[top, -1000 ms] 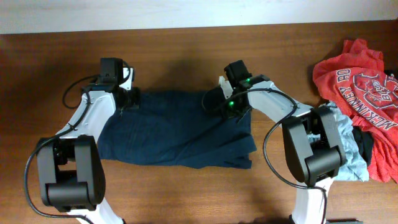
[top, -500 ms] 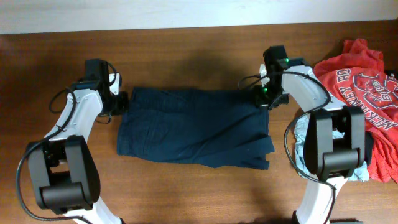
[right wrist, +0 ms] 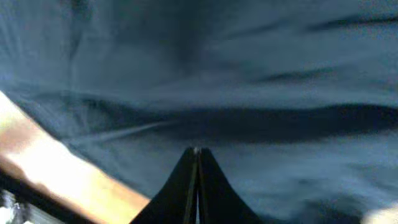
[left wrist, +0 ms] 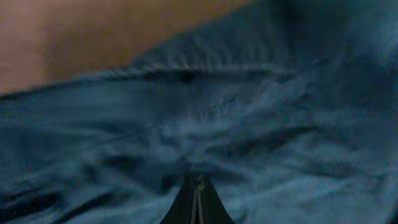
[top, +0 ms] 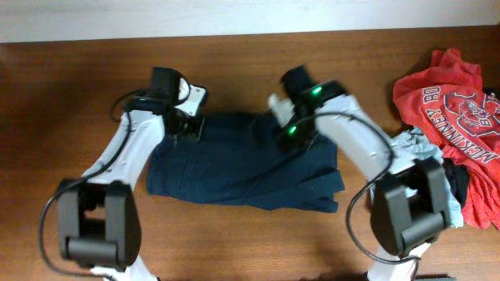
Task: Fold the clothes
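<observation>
1. Off to the outer side of the right gripper (top: 291, 134), well apart from it, we see a red printed shirt (top: 449, 101) heaped on the wooden table (top: 234, 70), with pale blue cloth (top: 414, 144) at its near edge.
2. Between the two grippers and nearer the arm bases, the clothes (top: 242, 168) lie spread out, navy and rumpled.
3. The left gripper (top: 190, 129) has its fingers pressed together, pinching the garment's far edge.
4. The right gripper is likewise clamped on that edge.

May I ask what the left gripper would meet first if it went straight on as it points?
Probably the clothes: dark fabric fills the view ahead of the left gripper, though depth is unclear.
</observation>
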Robot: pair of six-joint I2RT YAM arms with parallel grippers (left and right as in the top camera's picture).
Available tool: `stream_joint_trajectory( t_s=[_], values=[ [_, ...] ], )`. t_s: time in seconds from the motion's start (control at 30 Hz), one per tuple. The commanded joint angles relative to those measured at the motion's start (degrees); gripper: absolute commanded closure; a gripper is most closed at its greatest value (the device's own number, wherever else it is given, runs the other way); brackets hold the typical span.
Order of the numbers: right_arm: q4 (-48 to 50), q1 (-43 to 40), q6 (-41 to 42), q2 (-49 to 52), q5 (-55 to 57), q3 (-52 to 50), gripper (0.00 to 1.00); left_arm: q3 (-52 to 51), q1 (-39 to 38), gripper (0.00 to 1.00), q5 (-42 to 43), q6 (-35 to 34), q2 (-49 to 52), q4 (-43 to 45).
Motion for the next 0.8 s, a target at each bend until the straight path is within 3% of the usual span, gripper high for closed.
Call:
stream_joint_trajectory(
  t_s=[0.0,0.37,0.77],
  values=[
    [-0.15,3.32,0.22,0.09,0.31,-7.43,0.96,0.15,0.35,0.99,-0.24,1.77,6.21,0.17],
    [5.6,-4.0,23.3,0.28,8.72,-23.54,0.96,0.15,5.86,1.0,-10.67,-5.22,13.25,3.19],
    [1.11,-12.44,28.24,0.26,16.31,-23.47,0.96,0.17,13.46,0.99,-10.67,-6.01,13.25,1.62]
  ],
)
